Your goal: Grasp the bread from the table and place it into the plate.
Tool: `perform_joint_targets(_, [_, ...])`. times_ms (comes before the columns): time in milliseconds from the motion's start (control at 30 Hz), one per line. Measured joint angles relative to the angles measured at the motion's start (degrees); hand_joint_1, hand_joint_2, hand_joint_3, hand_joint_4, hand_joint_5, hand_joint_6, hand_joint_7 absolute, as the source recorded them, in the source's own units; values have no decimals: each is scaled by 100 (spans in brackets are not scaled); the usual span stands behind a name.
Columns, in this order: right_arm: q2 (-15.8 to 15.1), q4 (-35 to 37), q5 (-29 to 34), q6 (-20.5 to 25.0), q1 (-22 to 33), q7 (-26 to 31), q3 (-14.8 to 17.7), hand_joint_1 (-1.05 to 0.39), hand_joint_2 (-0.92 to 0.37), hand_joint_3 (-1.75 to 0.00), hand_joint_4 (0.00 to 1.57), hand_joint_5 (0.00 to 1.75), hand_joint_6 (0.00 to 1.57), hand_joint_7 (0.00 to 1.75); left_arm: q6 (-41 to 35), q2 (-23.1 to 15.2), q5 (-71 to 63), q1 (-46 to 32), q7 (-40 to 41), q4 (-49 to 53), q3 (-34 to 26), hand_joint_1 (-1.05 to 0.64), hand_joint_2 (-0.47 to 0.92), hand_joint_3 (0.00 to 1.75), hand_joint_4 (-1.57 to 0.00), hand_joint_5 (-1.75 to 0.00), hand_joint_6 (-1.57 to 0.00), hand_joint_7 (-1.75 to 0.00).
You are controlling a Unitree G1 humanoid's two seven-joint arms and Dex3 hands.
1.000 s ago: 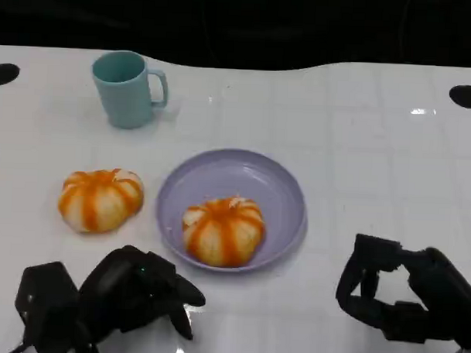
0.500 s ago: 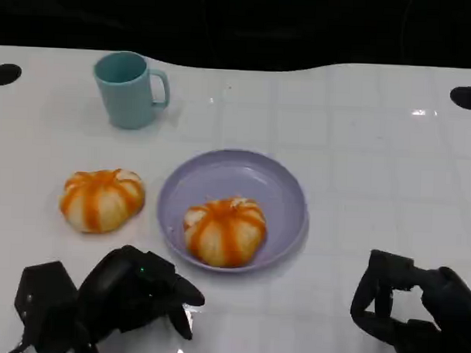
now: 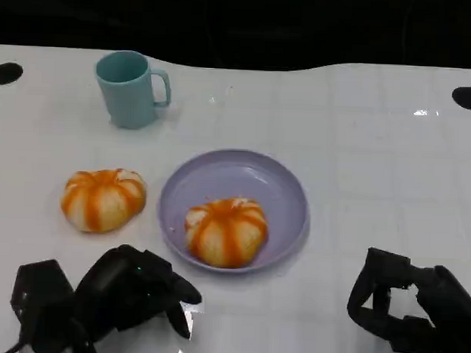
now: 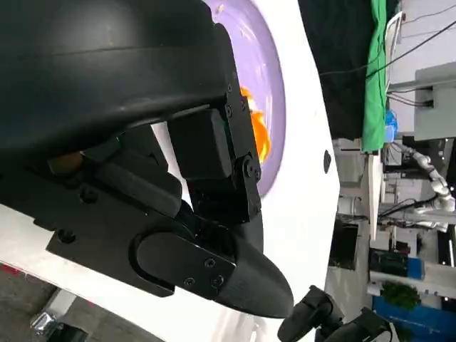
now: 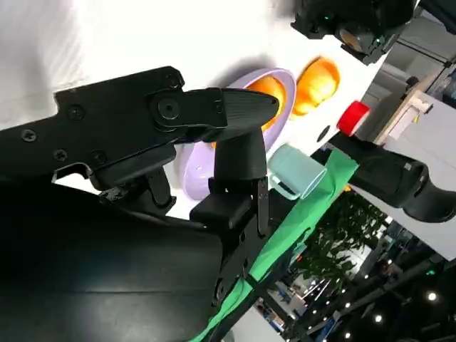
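One bread bun, pale with orange stripes, lies inside the lavender plate, toward the side nearest me, its near edge close to the plate's rim. A second bun of the same look sits on the white table just beside the plate, on my left, apart from the rim. Farther back on that side stands a teal mug, upright, its handle pointing toward my right. My left hand is low at the near edge of the table, in front of the gap between the loose bun and the plate, touching neither; its fingers are curled in and hold nothing. In my left wrist view the plate and a sliver of orange bun show past my black fingers. My right hand is near the table's front edge, well apart from the plate on my right; its fingers bend round into a loose hook with nothing between them. From my right wrist view I see the plate, both buns and the mug beyond my fingertips.
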State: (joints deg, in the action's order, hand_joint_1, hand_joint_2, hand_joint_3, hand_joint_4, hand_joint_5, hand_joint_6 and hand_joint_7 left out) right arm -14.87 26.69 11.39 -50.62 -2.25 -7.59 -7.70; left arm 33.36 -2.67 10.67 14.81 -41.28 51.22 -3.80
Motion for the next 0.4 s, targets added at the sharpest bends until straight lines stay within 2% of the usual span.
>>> perform_joint_targets(400, [25,52,127,-2,-79,109,-5,-45,-92,-25,82,175,66,175,2,-18,-26,22,3,41,-2,-105,92,3,-134,-84,-157,-9])
